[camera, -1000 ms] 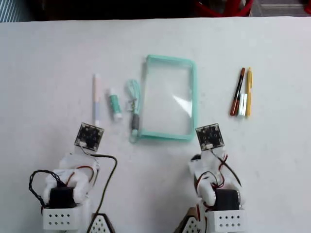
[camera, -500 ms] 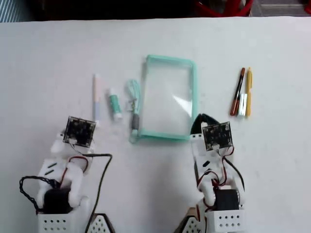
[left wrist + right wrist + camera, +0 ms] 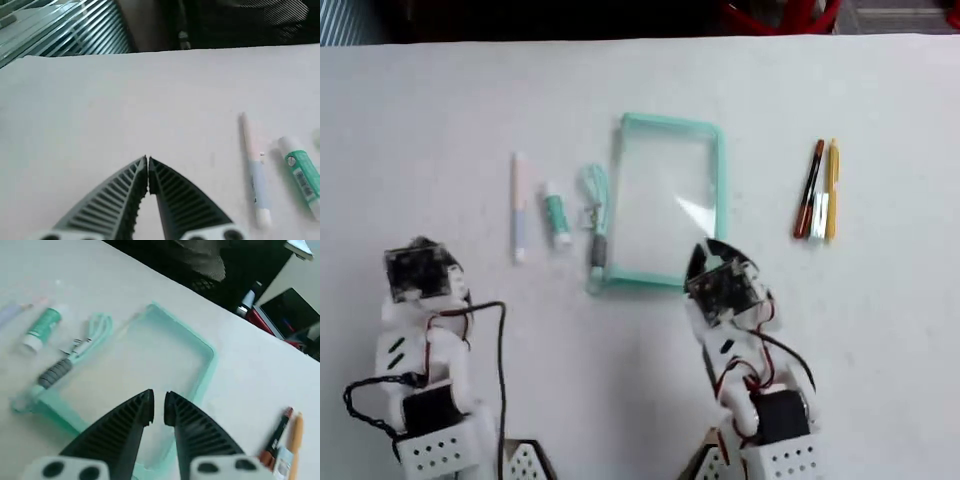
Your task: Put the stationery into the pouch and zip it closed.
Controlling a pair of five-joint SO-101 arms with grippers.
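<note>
The pouch [image 3: 719, 190] lies flat at the middle of the table [image 3: 420, 100], with the pens [image 3: 817, 190] toward the right edge. The right gripper [image 3: 158, 395], narrowly parted and empty, hovers over the pouch's near right corner. The left gripper [image 3: 148, 160], pinched together and empty, sits toward the near left corner. Hazard: a glancing nip skids the light pouch; the zip is possibly closed, blocking entry.

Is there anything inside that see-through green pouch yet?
Through the pouch nothing shows, only white table. The brown pen, yellow pen and glue stick lie outside it. The right gripper covers the corner nearest that arm, so that bit is hidden.
</note>
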